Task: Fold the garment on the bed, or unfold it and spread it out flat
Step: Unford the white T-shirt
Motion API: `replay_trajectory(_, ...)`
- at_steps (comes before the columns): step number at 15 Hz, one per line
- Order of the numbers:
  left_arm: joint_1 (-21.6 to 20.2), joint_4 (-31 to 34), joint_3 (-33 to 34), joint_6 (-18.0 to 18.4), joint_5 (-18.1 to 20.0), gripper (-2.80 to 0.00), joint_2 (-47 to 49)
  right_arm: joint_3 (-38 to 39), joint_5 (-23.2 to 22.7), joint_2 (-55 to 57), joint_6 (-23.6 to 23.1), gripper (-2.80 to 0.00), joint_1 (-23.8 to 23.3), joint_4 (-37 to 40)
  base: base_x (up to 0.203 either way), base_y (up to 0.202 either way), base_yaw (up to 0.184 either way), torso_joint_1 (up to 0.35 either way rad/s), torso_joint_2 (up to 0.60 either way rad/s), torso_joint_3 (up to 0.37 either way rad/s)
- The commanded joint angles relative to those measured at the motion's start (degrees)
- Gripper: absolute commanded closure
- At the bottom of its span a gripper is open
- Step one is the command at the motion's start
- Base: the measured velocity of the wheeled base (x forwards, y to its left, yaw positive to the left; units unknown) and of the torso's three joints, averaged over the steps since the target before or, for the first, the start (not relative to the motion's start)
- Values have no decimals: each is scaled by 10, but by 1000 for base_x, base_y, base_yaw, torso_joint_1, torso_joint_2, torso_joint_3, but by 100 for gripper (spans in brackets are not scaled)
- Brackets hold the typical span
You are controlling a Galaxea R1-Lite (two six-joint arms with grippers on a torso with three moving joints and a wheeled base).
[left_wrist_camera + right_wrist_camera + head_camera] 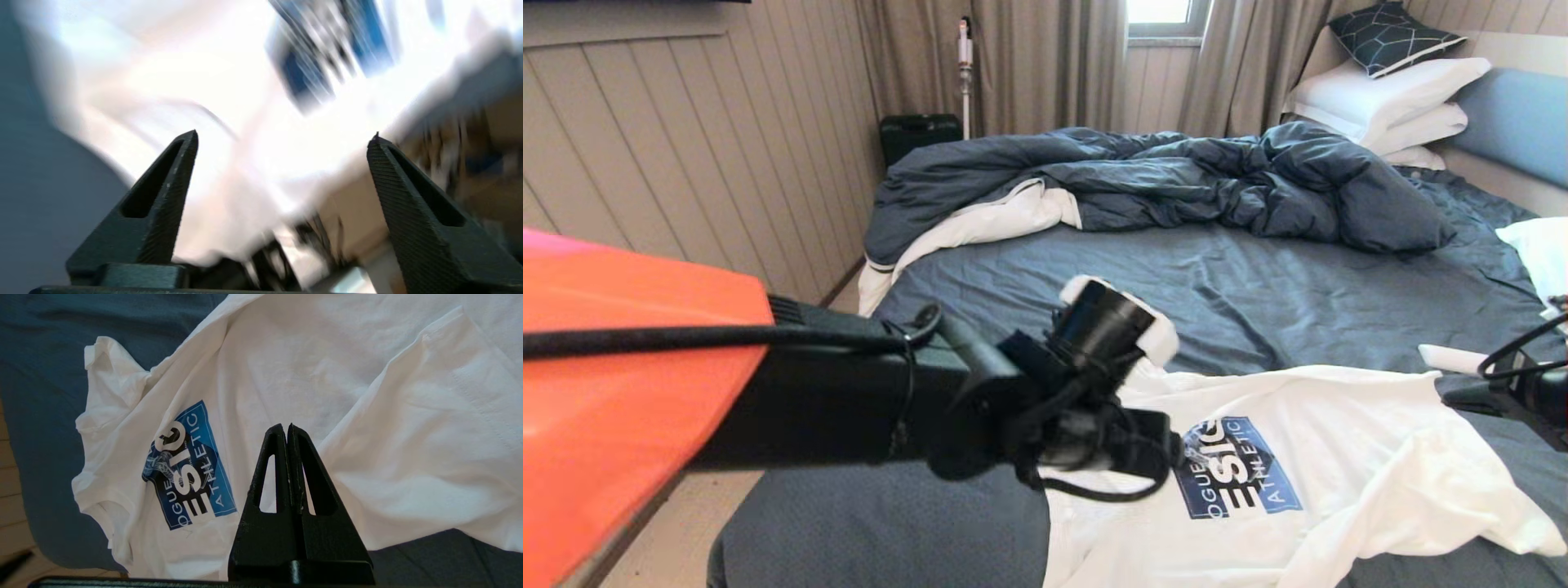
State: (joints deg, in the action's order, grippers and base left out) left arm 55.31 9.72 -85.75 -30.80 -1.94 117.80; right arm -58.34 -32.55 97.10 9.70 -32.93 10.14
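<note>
Head view first: the left hand (1123, 453) hung over the near edge of the bed (1258, 286), right above the shirt's (1339, 457) left side, with the blue logo (1237, 467) just beyond it. I could not see its fingers from here; the wrist hid them. The shirt lay face up on the sheet below and ahead of that hand, one sleeve flopped over on the far right, the cloth rumpled. The right hand (1462, 359) sat off at the shirt's right edge, low over the sheet. The duvet (1176, 180) was bunched well beyond both hands, the pillows (1388, 102) further still.

Left wrist view: the left hand (286, 139) stood wide apart with nothing between its fingers, and the white shirt (163, 81) was a smear below.

Right wrist view: the right hand (288, 430) was pressed together, empty, poised over the shirt (327, 375), with the logo (190, 465) to one side and a folded-over sleeve to the other.

My read: the shirt looked partly spread, logo up, but the doubled sleeve and creased hem were left to pull flat. Neither hand had cloth.
</note>
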Motion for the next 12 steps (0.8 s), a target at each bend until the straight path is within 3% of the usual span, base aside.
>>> replay_trajectory(1, -84, 10, -20, 7, 7, -280, 3, 3, -2, 0, 1, 0, 1, 1, 0, 0, 0, 0, 0, 0)
replay_trajectory(3, -131, 12, -19, 15, 32, -280, 20, 5, -6, 0, 1, 0, 1, 1, 0, 0, 0, 0, 0, 0)
replay_trajectory(4, -137, 12, -20, 16, 39, 0, 25, 5, -8, -1, 0, 0, 1, 1, 0, 0, 0, 0, 0, 0)
replay_trajectory(6, -142, 10, -21, 18, 41, 0, 27, 9, -15, 1, -3, 0, 1, 1, 0, 0, 0, 0, 0, 0)
replay_trajectory(12, -183, 9, -24, 29, 107, 0, 17, 14, -25, 2, -22, 0, -4, 1, 0, 0, 0, 0, 0, 0)
